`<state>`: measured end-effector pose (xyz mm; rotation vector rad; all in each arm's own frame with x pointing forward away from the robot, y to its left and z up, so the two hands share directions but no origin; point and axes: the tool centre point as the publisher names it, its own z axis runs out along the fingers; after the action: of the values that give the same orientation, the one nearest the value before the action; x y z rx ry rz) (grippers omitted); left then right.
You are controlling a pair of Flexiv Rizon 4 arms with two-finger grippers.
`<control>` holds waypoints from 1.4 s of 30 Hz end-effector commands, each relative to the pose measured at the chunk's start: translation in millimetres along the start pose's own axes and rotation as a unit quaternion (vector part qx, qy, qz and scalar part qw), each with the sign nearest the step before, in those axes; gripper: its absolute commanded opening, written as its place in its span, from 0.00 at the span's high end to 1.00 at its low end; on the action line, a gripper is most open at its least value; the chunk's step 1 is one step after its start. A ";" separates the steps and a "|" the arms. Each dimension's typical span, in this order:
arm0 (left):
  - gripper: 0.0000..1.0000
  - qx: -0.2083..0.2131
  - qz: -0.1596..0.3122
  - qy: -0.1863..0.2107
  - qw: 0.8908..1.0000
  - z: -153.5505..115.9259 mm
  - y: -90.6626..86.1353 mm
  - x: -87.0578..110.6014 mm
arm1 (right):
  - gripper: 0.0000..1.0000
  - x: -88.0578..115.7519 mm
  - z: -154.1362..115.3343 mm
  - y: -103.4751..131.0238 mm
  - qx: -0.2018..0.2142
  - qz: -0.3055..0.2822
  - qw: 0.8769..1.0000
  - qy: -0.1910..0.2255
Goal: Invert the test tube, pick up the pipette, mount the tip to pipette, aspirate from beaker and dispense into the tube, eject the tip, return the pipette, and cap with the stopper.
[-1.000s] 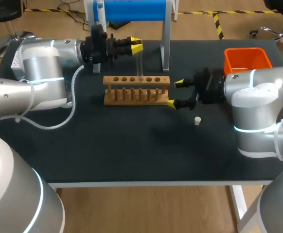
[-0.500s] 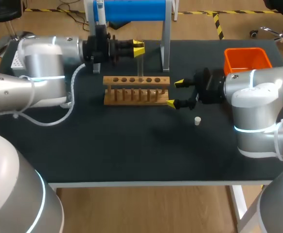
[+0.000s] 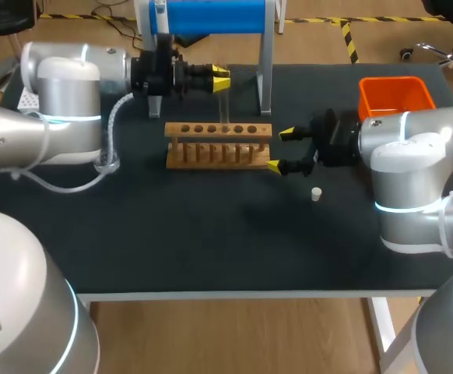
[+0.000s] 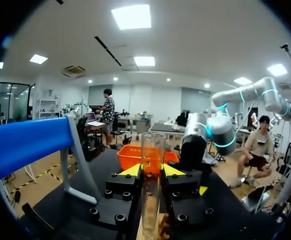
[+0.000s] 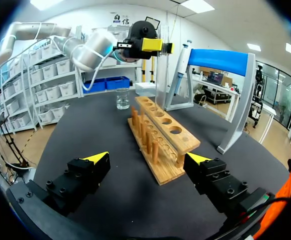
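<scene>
My left gripper is shut on a clear test tube, which stands upright over the wooden rack. In the left wrist view the tube sits between the yellow fingertips. My right gripper stands open at the rack's right end, nothing between its fingers. The rack lies ahead of it in the right wrist view. A small white stopper lies on the mat near the right gripper. The pipette hangs on the blue stand. The beaker stands beyond the rack's far end.
An orange bin sits at the back right of the black table. The blue stand's legs rise just behind the rack. The left arm's cable hangs in a loop above the mat to the left.
The left arm's wrist and upper link have turned and swung back a little, with the tube still held over the rack. The right arm has not moved.
</scene>
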<state>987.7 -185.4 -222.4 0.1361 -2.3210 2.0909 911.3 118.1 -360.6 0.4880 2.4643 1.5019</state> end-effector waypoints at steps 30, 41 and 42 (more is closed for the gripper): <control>1.00 0.014 0.036 -0.027 0.999 9.7 7.5 1.3 | 0.00 0.3 -0.6 -0.7 -0.001 0.000 1.000 0.000; 1.00 0.011 0.028 -0.052 0.998 9.5 12.9 1.7 | 0.00 0.3 -0.6 -0.7 -0.001 0.000 1.000 0.000; 1.00 0.008 0.027 -0.058 0.998 9.4 12.9 2.0 | 0.00 0.3 -0.6 -0.7 -0.001 0.000 1.000 0.000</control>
<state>991.3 -191.9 -237.5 0.1766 -2.3829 2.1769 911.3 118.1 -360.6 0.4880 2.4643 1.5019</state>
